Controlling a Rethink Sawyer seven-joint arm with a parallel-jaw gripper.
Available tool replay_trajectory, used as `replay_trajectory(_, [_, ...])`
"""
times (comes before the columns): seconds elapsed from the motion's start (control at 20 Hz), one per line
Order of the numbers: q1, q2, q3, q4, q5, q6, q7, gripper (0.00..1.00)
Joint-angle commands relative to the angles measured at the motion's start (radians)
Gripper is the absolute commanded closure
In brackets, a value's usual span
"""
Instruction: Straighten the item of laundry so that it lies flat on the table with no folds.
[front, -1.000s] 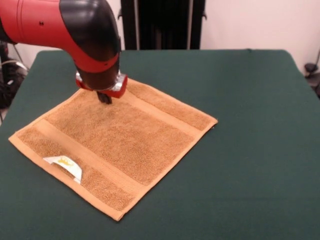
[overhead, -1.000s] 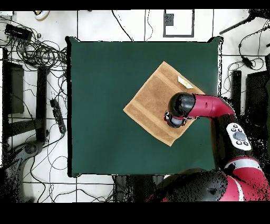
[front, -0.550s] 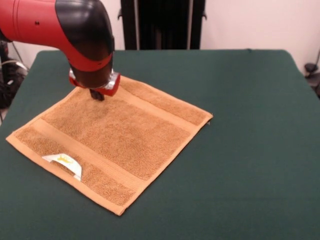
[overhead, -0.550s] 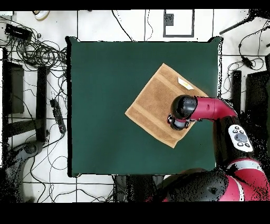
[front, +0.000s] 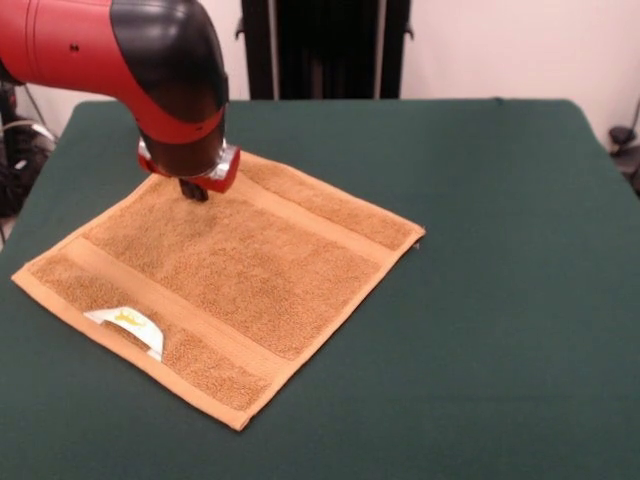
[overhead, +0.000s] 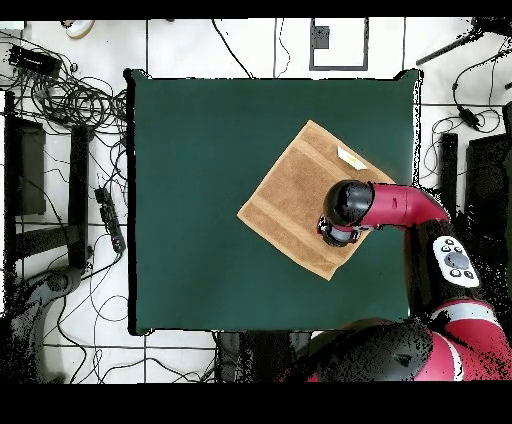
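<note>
Here the orange-tan towel (front: 225, 280) lies spread open on the dark green table (front: 500, 300), turned like a diamond so that its corners, not its sides, point toward the table's edges. In the front view it sits in the left half of the surface, one corner close to the left edge and another reaching toward the near edge. No fold shows across the terry; two flat woven bands run parallel through it, and a small white tag (front: 128, 325) lies on top by the hem next to the left corner. The gripper (front: 193, 190) stands on the towel near its far corner, its dark tip touching the plain terry beside the woven band there. Its fingers are pressed together, though the red and black arm (front: 150, 70) covers most of it. From overhead the towel (overhead: 295, 195) lies toward the table's right edge, with the arm's head over the side facing the base.
</note>
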Motion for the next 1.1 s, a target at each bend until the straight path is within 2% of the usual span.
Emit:
replay_trajectory(0.05, [-0.004, 0.171, -0.043, 0.071, -0.096, -0.122, -0.009, 1.0])
replay_trajectory(0.45, [-0.016, 0.173, -0.066, 0.094, -0.153, -0.189, -0.026, 1.0])
replay_trajectory(0.55, [0.006, 0.169, -0.064, 0.065, -0.17, -0.159, -0.054, 1.0])
replay_trajectory(0.7, [0.021, 0.141, -0.034, 0.034, -0.15, -0.089, -0.111, 1.0])
replay_trajectory(0.85, [0.068, 0.075, -0.034, -0.008, -0.094, -0.014, -0.034, 1.0])
replay_trajectory(1.0, [0.109, -0.006, -0.004, -0.083, -0.042, 0.108, -0.058, 1.0])
replay_trajectory(1.1, [0.119, -0.059, 0.017, -0.118, -0.032, 0.159, -0.114, 1.0])
